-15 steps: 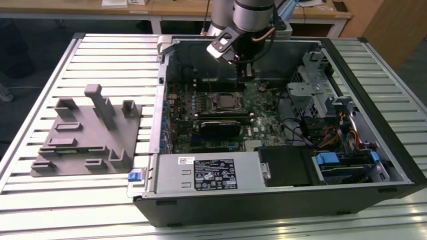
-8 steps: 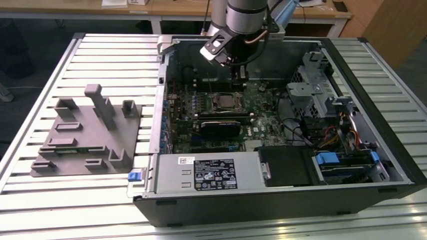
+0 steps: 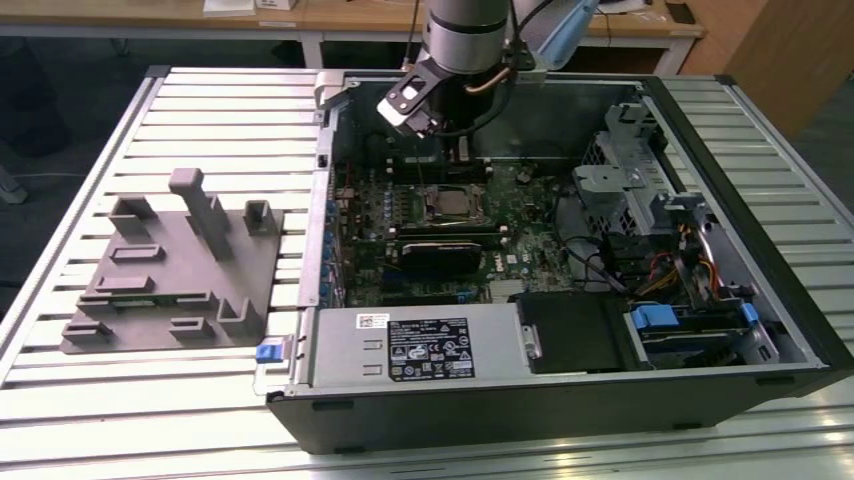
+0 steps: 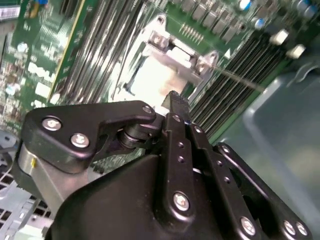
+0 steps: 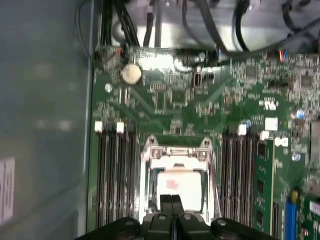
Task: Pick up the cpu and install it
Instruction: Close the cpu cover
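Observation:
The cpu (image 5: 178, 186) is a pale silver square lying inside the metal-framed socket (image 5: 150, 172) on the green motherboard; it also shows in the second wrist view (image 4: 150, 80) and, small, in the exterior view (image 3: 447, 205). My gripper (image 5: 172, 201) hangs above the socket's edge, fingers pressed together with nothing between them. In the second wrist view the shut fingertips (image 4: 176, 100) sit just over the socket frame. In the exterior view the gripper (image 3: 457, 150) is inside the open computer case, a little behind the socket.
The open computer case (image 3: 747, 330) lies on a slatted table. A black block (image 3: 447, 250) sits on the board in front of the socket. Memory slots (image 5: 115, 175) flank the socket. A grey fixture (image 3: 160, 270) stands at the exterior view's left. Cables and drive bays (image 3: 667, 240) fill the right.

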You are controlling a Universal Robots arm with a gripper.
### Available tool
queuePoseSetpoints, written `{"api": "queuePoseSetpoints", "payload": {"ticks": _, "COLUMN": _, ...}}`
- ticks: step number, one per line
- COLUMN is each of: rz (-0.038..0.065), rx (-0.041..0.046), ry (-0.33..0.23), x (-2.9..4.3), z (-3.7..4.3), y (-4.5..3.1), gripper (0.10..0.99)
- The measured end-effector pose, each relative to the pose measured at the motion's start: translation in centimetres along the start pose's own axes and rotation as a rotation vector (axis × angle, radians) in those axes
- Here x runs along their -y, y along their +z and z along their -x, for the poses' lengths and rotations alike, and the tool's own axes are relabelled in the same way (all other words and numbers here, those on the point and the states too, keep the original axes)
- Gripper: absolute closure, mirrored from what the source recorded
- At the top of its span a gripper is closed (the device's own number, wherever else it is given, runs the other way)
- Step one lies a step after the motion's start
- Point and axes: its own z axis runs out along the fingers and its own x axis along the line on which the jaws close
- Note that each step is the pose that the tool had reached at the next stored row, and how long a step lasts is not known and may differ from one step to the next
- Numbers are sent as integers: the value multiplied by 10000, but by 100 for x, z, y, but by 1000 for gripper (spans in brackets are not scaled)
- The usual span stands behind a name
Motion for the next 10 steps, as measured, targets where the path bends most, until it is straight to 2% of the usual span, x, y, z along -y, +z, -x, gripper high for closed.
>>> {"api": "queuePoseSetpoints", "payload": {"ticks": 6, "rz": -6, "rx": -4, "ry": -91, "x": 68, "z": 61, "y": 42, "gripper": 980}}
{"api": "queuePoseSetpoints", "payload": {"ticks": 10, "rz": -8, "rx": -4, "ry": -134, "x": 125, "z": 73, "y": 103, "gripper": 980}}
